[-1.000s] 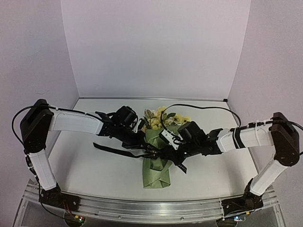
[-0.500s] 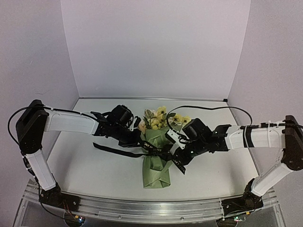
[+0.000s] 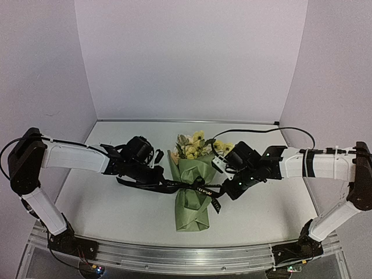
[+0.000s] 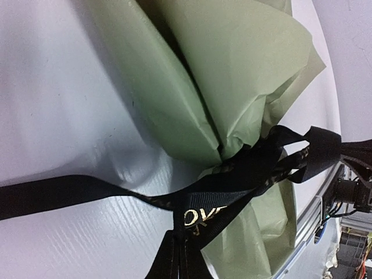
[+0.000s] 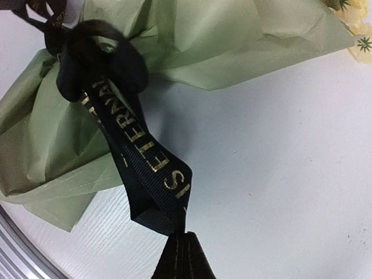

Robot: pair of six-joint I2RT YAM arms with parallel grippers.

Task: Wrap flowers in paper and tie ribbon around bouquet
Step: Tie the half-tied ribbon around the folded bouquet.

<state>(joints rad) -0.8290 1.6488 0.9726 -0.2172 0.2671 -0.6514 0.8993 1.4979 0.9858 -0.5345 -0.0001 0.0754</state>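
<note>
Both arms have pulled outward over the last second: the left gripper (image 3: 158,174) has slid off to the left of the bouquet (image 3: 192,195) and the right gripper (image 3: 228,189) off to its right. The ribbon (image 3: 195,187), which hung slack between them, is now drawn into a tight band round the narrow waist of the paper (image 3: 190,214). From above, the bouquet lies in the middle of the white tabletop (image 3: 110,212), its folded foot toward the near edge and the flowers (image 3: 195,145) fanned toward the far wall (image 3: 186,58). A black cable (image 3: 256,130) loops over the far right of the tabletop behind the right arm, and a metal rail (image 3: 186,254) runs along the near edge. Each set of jaws is closed on a ribbon loop, and a loose tail trails by the bouquet's right flank. In the left wrist view the green paper is pinched in where the black ribbon crosses it; one strand runs off left along the tabletop and the others converge at the bottom edge, where the jaws themselves are barely in view. In the right wrist view a doubled length of ribbon with gold lettering runs from the knot down into the dark fingertips (image 5: 177,261), which are pressed together on it, and a pale bloom sits at the top right corner.
</note>
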